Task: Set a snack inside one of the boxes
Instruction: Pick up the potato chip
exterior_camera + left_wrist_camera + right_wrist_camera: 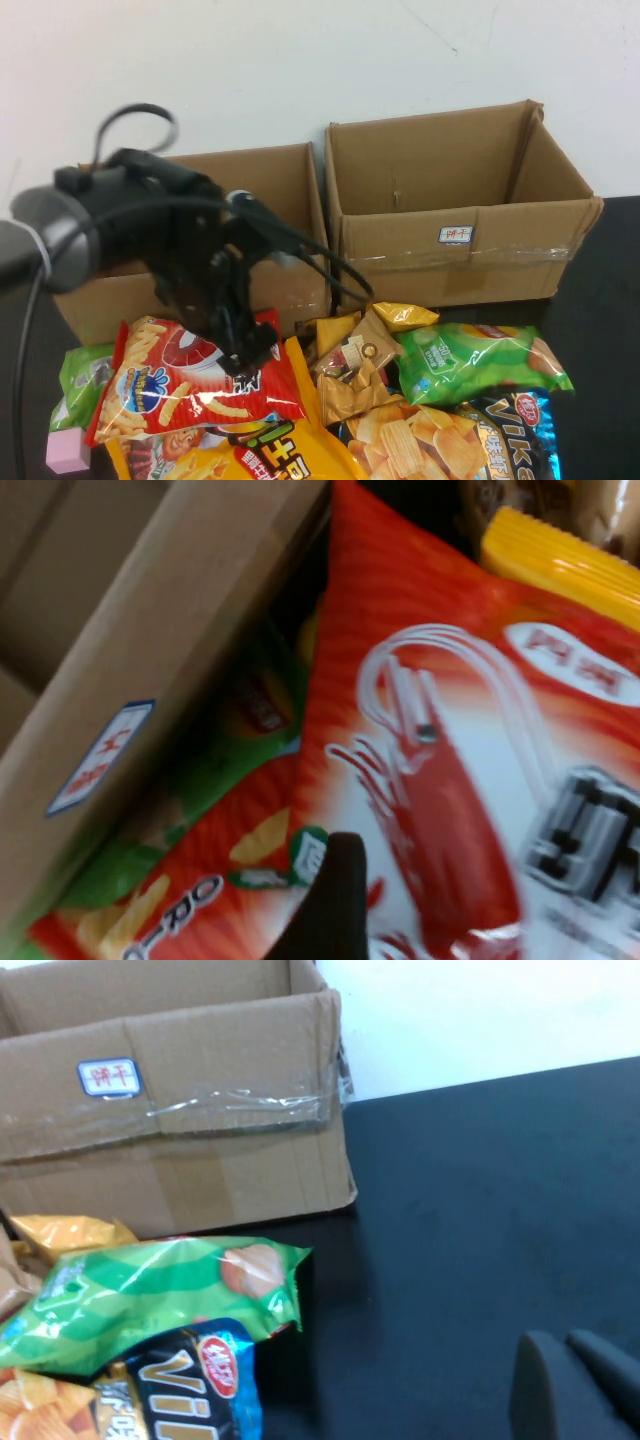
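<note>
lower box (200, 270) far left, inside hidden by the arm | red snack (190, 385) lies just in front of it on the pile, left gripper (240, 345) on its top edge, can't tell the jaws' state | taller taped box (450, 215) looks empty | right gripper (575, 1385) over bare bench (480, 1210) far right, jaws nearly together, holding nothing

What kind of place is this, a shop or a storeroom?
Probably a robot test bench, not a shop: the left gripper over a red snack bag, the lower cardboard box, a bare white wall; the right gripper rests aside.
</note>
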Motion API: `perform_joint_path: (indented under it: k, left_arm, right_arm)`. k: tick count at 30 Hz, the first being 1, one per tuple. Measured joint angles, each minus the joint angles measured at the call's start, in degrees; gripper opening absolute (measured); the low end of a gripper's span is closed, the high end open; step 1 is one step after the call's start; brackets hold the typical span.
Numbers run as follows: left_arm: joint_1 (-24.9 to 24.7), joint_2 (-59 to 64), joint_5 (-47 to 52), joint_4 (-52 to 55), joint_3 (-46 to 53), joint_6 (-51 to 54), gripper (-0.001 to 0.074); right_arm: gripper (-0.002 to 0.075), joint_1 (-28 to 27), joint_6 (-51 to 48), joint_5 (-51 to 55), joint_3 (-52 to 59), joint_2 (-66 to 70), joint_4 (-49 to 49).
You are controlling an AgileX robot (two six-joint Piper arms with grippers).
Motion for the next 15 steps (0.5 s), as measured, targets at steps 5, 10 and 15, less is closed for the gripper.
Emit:
perform_joint_path:
  k: [5, 10, 15]
  left_arm:
    - [5.4, 2.0, 0.0, -8.6, -0.5, 11.6, 0.0693]
    - [6.0, 2.5, -0.5, -10.5, -0.7, 19.5, 0.0693]
    - [6.0, 5.6, -1.3, -9.9, -0.8, 23.3, 0.0693]
  right_arm:
    - [-0.0001, 0.0, 0.0, 0.0, 0.0, 0.0, 2.0]
    - [-0.0001, 0.0, 0.0, 0.0, 0.0, 0.0, 2.2]
    - [-0.0001, 0.0, 0.0, 0.0, 0.0, 0.0, 2.3]
